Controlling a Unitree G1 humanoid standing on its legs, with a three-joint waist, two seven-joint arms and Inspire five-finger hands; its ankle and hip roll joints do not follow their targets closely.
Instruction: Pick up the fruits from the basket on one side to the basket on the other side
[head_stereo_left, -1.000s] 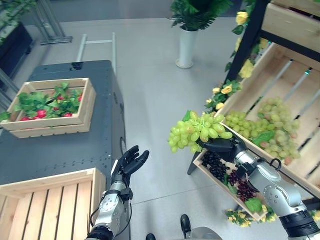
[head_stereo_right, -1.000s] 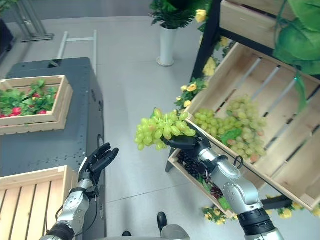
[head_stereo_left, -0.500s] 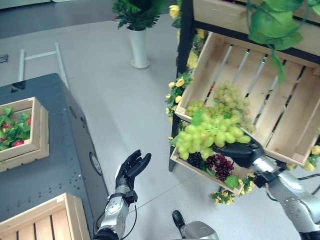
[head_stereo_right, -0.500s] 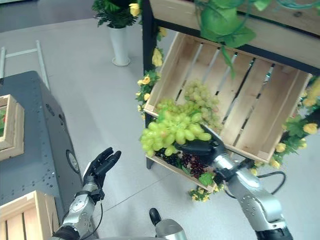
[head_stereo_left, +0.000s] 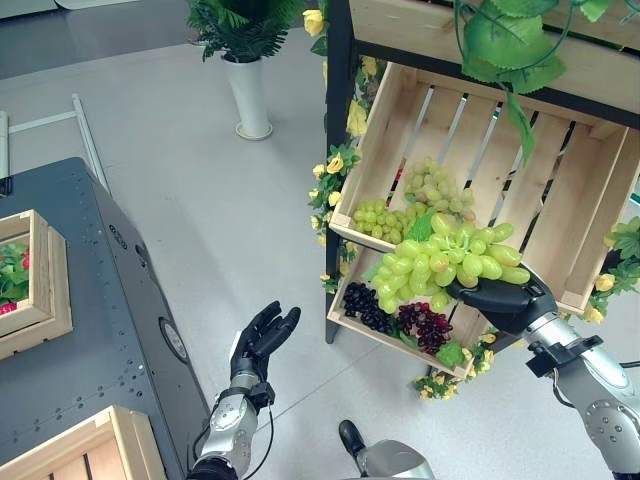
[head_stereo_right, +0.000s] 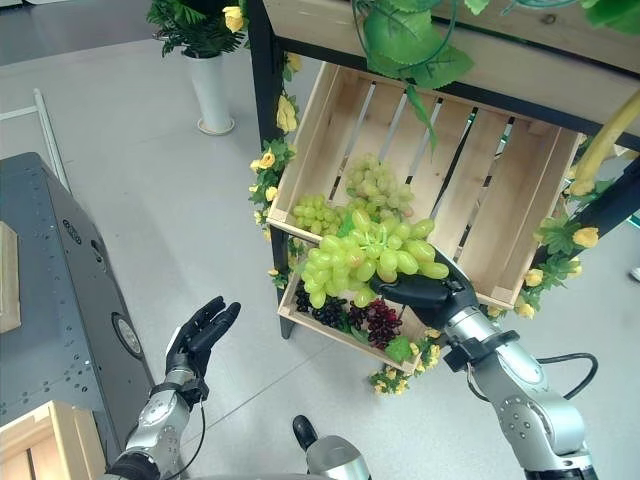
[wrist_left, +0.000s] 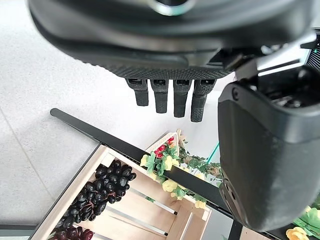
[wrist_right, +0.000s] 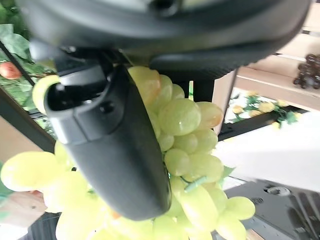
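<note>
My right hand (head_stereo_left: 500, 298) is shut on a bunch of green grapes (head_stereo_left: 450, 262), held in the air in front of the slanted wooden crate (head_stereo_left: 590, 215) on the shelf. In the right wrist view the thumb (wrist_right: 115, 145) presses across the bunch (wrist_right: 187, 135). More green grapes (head_stereo_left: 420, 195) lie in the low corner of that crate. Below it a smaller crate (head_stereo_left: 352, 333) holds dark grapes (head_stereo_left: 395, 315). My left hand (head_stereo_left: 262, 338) hangs open over the floor beside the grey table, its fingers (wrist_left: 170, 97) straight, holding nothing.
The grey table (head_stereo_left: 110, 330) at left carries a crate of leaves and red fruit (head_stereo_left: 25, 285) and a bare wooden crate (head_stereo_left: 95, 450) at its near end. A white vase with a plant (head_stereo_left: 245, 95) stands behind. Yellow flowers and leaves trim the black shelf frame (head_stereo_left: 335, 150).
The camera has swung right, so the shelf now fills more of the picture. My right hand has carried the green grapes closer to the slanted crate. The left hand keeps its pose.
</note>
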